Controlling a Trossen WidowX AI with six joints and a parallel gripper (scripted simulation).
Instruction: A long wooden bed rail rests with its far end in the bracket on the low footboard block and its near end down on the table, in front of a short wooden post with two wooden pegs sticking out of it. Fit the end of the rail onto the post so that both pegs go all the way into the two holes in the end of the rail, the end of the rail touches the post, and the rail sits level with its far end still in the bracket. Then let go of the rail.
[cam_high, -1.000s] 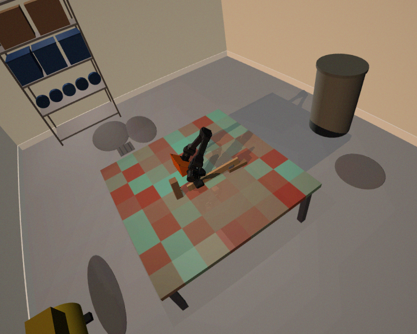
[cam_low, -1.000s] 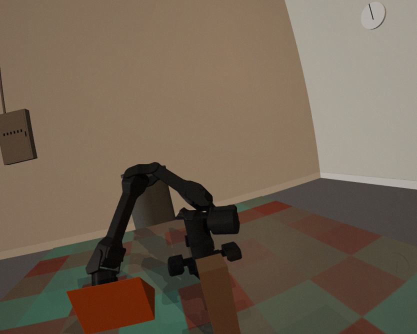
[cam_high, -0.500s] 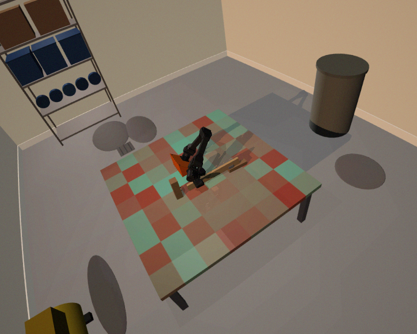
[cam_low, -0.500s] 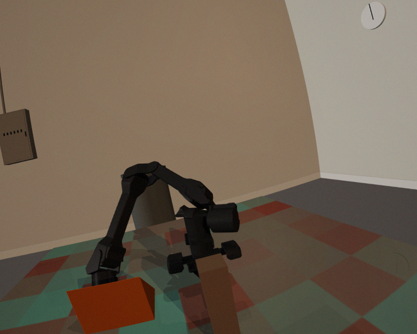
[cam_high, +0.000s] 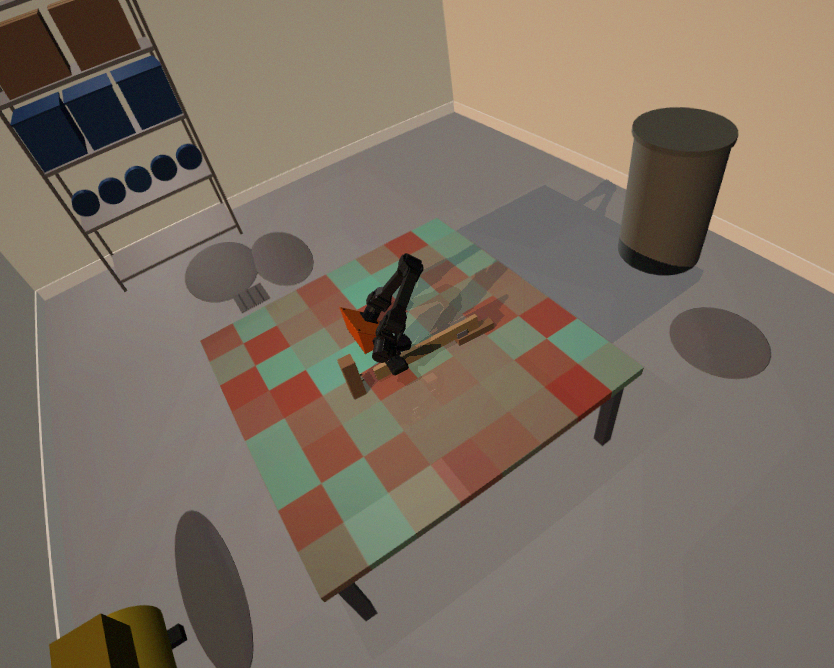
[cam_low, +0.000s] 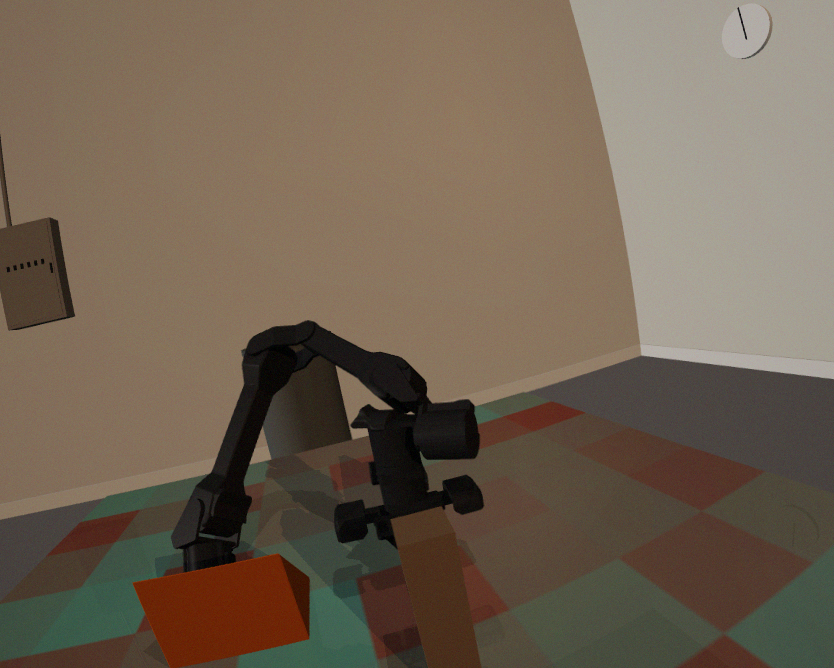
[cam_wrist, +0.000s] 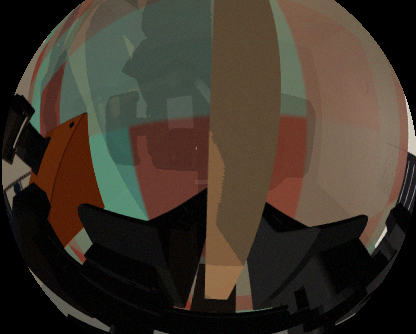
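checkered table, orange wedge, post

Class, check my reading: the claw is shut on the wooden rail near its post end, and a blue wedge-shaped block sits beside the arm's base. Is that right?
One detail is wrong: the wedge-shaped block beside the arm's base is orange, not blue, as the exterior view shows. The rest stands: the claw is shut on the wooden rail near its post end.

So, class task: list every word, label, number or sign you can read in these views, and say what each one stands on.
None can be read.
Wall box: a row of small dark marks, too small to read as text.
Wall clock: one hand, no numbers.
Shelf bins, rail, orange block: blank.
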